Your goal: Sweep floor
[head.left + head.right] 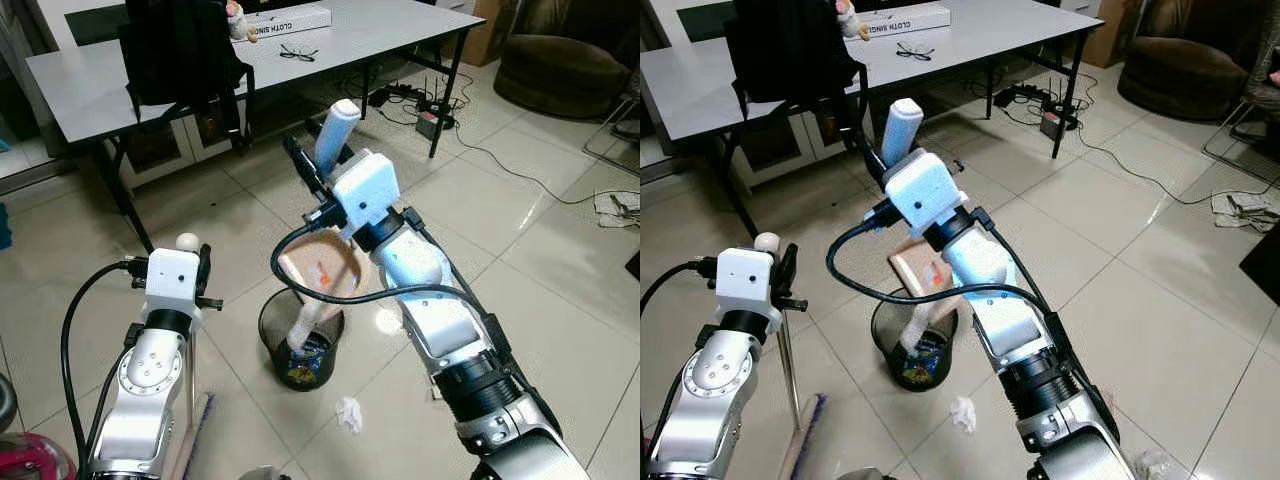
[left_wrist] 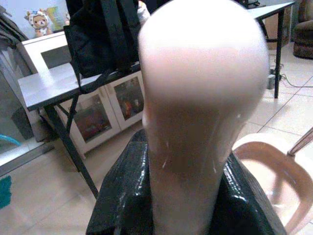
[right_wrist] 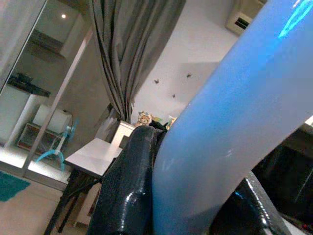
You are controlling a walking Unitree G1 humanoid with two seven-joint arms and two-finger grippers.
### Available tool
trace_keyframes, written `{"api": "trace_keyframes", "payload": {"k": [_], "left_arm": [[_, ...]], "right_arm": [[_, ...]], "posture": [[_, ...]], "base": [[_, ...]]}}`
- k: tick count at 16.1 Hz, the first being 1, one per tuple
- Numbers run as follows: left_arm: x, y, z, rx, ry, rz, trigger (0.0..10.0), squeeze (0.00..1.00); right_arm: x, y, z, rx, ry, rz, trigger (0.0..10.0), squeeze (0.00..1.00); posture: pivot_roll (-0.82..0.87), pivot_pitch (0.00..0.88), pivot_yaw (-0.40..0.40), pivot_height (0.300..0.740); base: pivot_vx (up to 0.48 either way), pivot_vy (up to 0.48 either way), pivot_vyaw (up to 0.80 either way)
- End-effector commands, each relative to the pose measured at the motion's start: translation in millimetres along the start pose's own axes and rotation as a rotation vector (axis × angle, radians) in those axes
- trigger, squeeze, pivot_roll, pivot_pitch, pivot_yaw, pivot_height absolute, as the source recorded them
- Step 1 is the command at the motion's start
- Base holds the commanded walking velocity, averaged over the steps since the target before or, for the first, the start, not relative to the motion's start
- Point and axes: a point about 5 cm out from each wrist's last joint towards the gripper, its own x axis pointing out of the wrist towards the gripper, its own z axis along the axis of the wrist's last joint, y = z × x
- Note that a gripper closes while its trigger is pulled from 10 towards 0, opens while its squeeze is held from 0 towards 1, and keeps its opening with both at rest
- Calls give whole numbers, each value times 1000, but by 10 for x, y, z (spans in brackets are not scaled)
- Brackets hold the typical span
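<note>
Tipping dustpan (image 1: 325,272), pinched at its handle by right end effector (image 1: 318,172), steeply over bin (image 1: 300,340) while left end effector (image 1: 203,272) clamps broom (image 1: 790,370) upright, paper scrap (image 1: 349,414) unswept on floor

A long white box (image 1: 290,22) lying on the grey table (image 1: 90,85) at the top centre of the left eye view bears dark capital letters, seen right way up, reading "CLOTH SINGLE"; no other text is legible

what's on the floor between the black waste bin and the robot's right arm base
A crumpled white paper scrap lies on bare tile between the bin and the right arm, seen in both eye views.
</note>
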Motion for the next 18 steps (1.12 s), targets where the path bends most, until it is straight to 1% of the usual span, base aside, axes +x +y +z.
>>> {"api": "trace_keyframes", "payload": {"k": [1,2,5,6,7,8,9,10,11,12,13,15,17,18], "left_arm": [[13,20,101,19,-47,11,10000,0],[11,21,101,20,-46,10,10000,0],[12,19,102,22,-47,8,10000,0],[11,17,102,23,-47,7,10000,0],[10,16,100,21,-46,6,10000,0],[10,10,101,16,-45,2,10000,0],[10,4,99,15,-44,-1,10000,0],[13,-12,98,16,-45,-6,10000,0],[15,-29,90,18,-41,-12,10000,0],[16,-47,76,20,-32,-24,10000,0],[9,-91,40,18,-11,-63,10000,0],[1,-183,19,10,-3,-140,10000,0],[1,-290,28,-16,6,-231,10000,0],[-6,-317,24,-19,10,-256,10000,0]], "right_arm": [[48,-5,161,-43,-88,21,10000,0],[45,16,176,-60,-99,36,10000,0],[35,75,195,-71,-119,76,10000,0],[31,89,202,-95,-125,86,10000,0],[29,61,198,-128,-120,65,10000,0],[26,-53,181,-192,-92,-8,10000,0],[18,-160,157,-219,-61,-72,10000,0],[-41,-423,111,-274,7,-230,10000,0],[-144,-667,42,-287,94,-365,10000,0],[-278,-872,-55,-304,205,-458,10000,0],[-516,-1069,-190,-312,347,-549,10000,0],[-836,-1183,-363,-214,488,-678,10000,0],[-1108,-1197,-440,-228,562,-739,10000,0],[-1169,-1187,-457,-235,581,-754,10000,0]], "posture": [[-31,0,27,740],[-31,0,28,740],[-31,0,28,740],[-31,0,28,740],[-32,0,28,740],[-33,0,28,740],[-35,0,28,740],[-39,0,30,740],[-42,0,31,740],[-48,0,34,740],[-56,0,39,740],[-62,0,42,740],[-65,0,46,740],[-67,0,49,740]], "base": [[0,0,0],[0,0,0],[0,0,0],[0,0,0],[0,0,0],[0,0,0],[0,0,0],[0,0,0],[0,0,0],[0,0,0],[0,0,0],[0,0,-203],[0,0,-800],[0,0,-800]]}}
